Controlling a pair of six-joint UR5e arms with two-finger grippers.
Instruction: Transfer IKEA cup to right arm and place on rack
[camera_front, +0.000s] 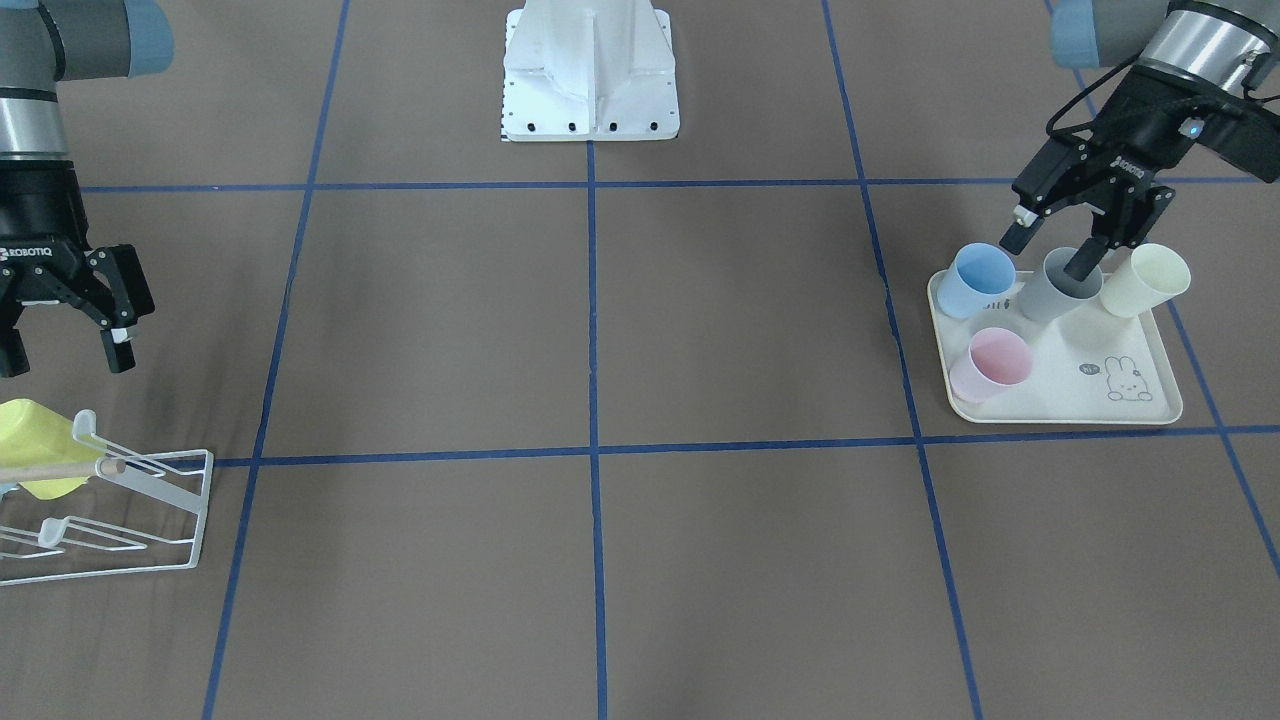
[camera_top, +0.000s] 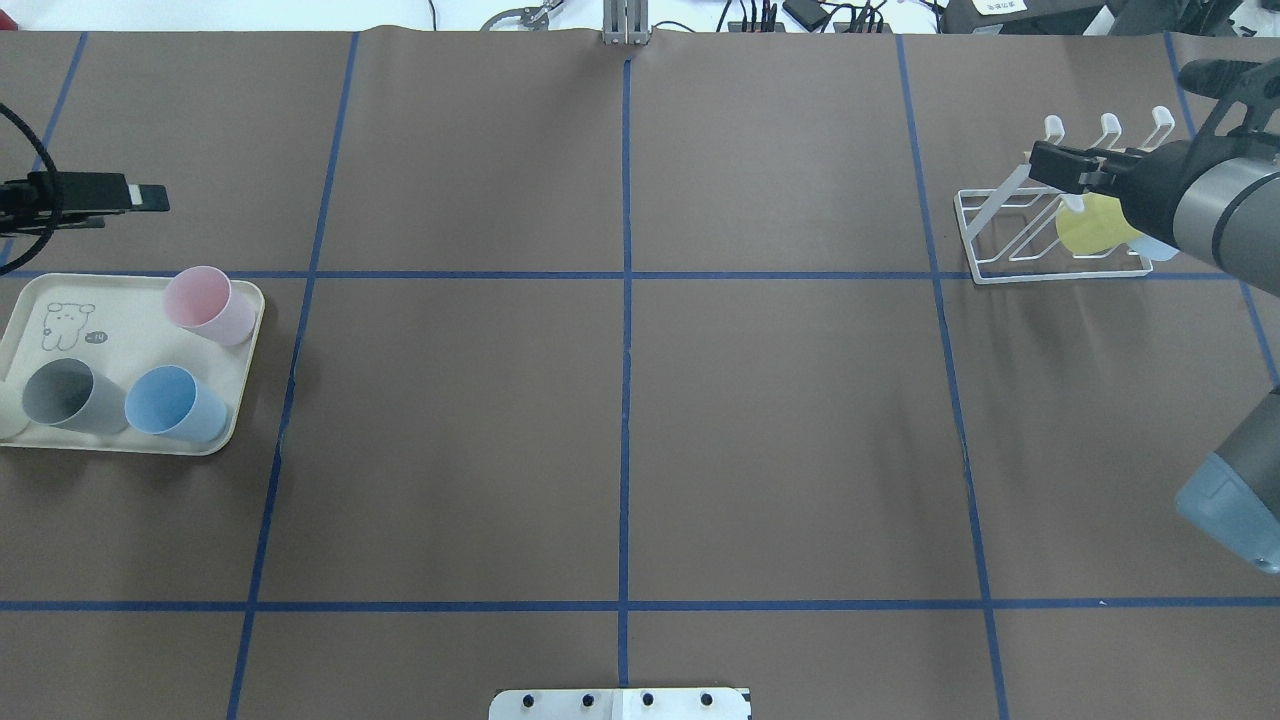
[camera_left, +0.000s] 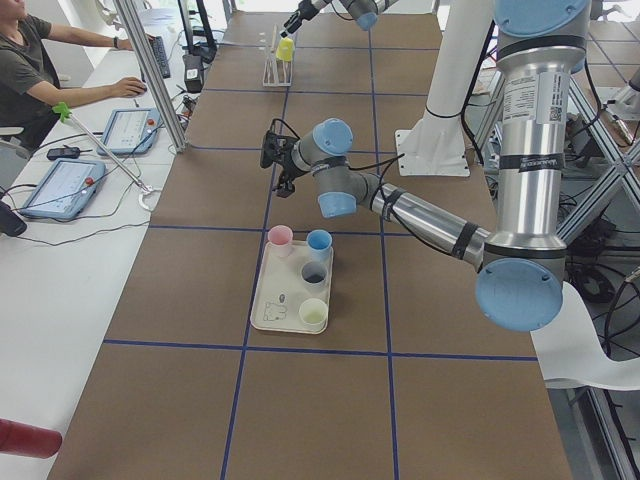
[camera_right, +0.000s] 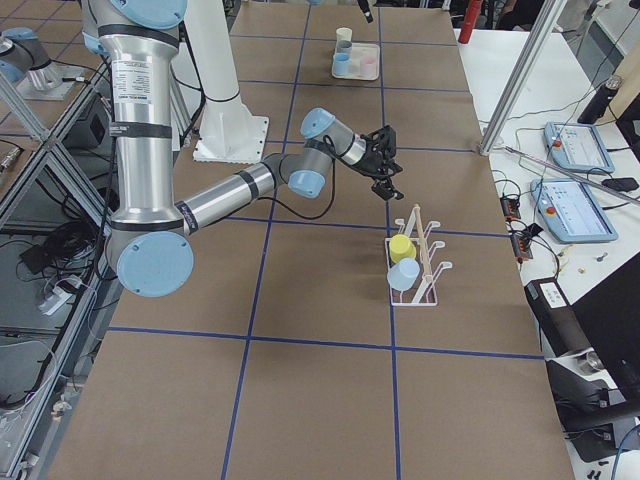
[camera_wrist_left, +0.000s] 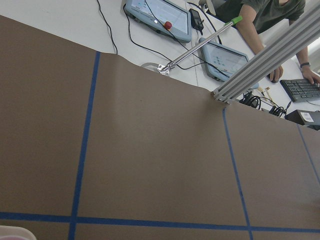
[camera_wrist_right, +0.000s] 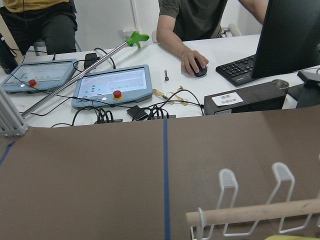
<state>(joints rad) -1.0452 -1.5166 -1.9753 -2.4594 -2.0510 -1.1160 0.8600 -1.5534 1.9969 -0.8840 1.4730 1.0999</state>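
A cream rabbit-print tray (camera_front: 1070, 405) holds a blue cup (camera_front: 975, 280), a grey cup (camera_front: 1058, 290), a cream cup (camera_front: 1145, 280) and a pink cup (camera_front: 990, 365). My left gripper (camera_front: 1048, 252) is open and empty above the tray's far end. One of its fingers overlaps the grey cup's mouth in the front-facing view. The white wire rack (camera_front: 150, 520) carries a yellow cup (camera_front: 40, 445). In the exterior right view a pale blue cup (camera_right: 404, 273) hangs beside it. My right gripper (camera_front: 60, 345) is open and empty just above the rack (camera_top: 1010, 235).
The robot's white base (camera_front: 590, 75) stands at the table's near middle. Blue tape lines (camera_top: 626, 350) divide the brown table cover. Operators sit at a side desk with tablets (camera_left: 65, 185) beyond the far table edge. The rack's wooden rod (camera_wrist_right: 255, 212) shows in the right wrist view.
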